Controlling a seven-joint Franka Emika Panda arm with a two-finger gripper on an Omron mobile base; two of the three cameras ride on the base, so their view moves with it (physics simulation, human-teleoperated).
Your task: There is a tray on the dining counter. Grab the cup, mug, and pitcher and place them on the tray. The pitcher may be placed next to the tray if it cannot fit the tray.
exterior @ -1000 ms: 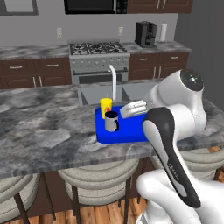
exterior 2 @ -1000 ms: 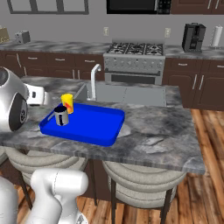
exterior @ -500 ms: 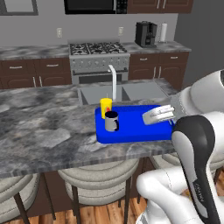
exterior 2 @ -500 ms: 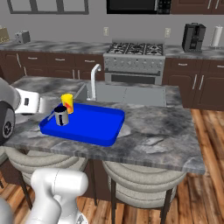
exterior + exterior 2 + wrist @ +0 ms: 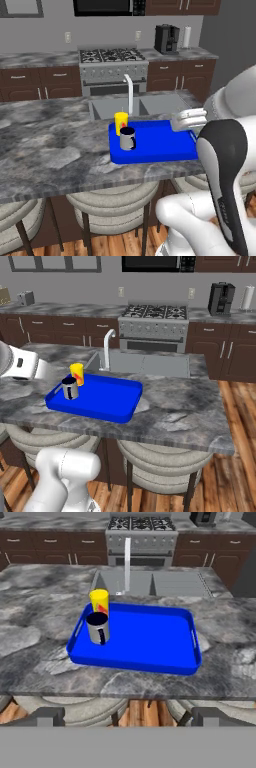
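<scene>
hand view: i'm looking down on the tray (image 5: 150, 642), which lies flat on the dining counter (image 5: 40, 632) just on my side of the sink (image 5: 155, 582). the mug (image 5: 98, 627) stands upright inside the tray, in its left end near the rim, handle turned toward me. the cup (image 5: 99, 602) stands upright right behind the mug, at the tray's far left corner, so close to the mug that i can't tell whether they touch. the rest of the tray floor is bare blue. the faucet (image 5: 127, 562) rises just beyond the tray's far rim.

my gripper (image 5: 127, 716) hangs out past the counter's near edge, well back from the tray, over the stools (image 5: 80, 709). its fingers (image 5: 47, 715) are spread as wide as they go, with nothing between them.

in the left base view the hand sits by the tray's right end.

i can't make out a pitcher.
</scene>
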